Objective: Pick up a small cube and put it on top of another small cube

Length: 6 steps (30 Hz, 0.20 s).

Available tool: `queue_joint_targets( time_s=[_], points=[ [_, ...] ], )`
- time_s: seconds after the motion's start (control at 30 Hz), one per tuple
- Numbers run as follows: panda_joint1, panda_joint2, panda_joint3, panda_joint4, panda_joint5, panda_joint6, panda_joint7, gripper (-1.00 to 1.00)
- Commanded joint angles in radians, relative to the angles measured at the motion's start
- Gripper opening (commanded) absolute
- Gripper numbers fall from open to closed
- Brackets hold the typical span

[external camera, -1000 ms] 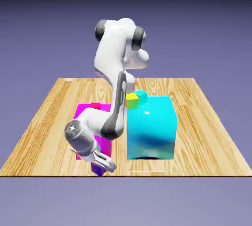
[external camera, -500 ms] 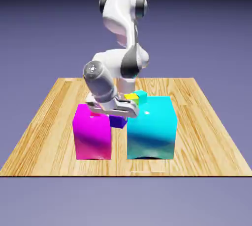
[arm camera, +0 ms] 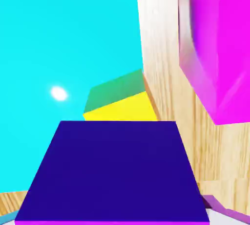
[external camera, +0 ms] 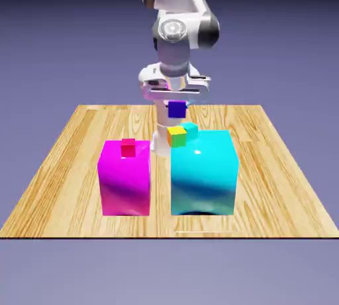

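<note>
Light wooden plank table (external camera: 59, 164) against a plain blue-violet backdrop (external camera: 285, 38), darker toward the top.

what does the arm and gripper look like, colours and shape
The arm is glossy white with rounded, tube-like links and dark grey bands and caps at the joints; one round cap faces the camera. The gripper has a wide, flat white and grey body. No cables or markings show. Its fingertips are hidden in the hand view.

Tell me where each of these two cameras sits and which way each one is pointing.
Exterior view: across the table, raised, facing the white arm, whose gripper holds the tiny dark purple cube.
Hand view: on the hand, looking down past that cube; no fingers show.
Shared: the big cyan block, big magenta block, tiny yellow-orange cube.
</note>
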Motion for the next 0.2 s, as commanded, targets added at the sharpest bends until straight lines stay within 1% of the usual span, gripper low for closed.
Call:
queue_joint_targets(
  time_s=[0.0,0.07,0.1,0.13,0.17],
  points=[
    [0.001,-0.003,0.001,-0.036,-0.001,0.033,-0.001,-1.00],
    [0.002,-0.007,0.003,-0.078,0.001,0.071,-0.002,-1.00],
    [0.002,-0.007,0.003,-0.078,0.001,0.071,-0.002,1.00],
    [0.002,-0.007,0.003,-0.078,0.001,0.071,-0.002,1.00],
    [0.001,-0.004,0.002,-0.041,0.000,0.038,-0.001,1.00]
  ],
)
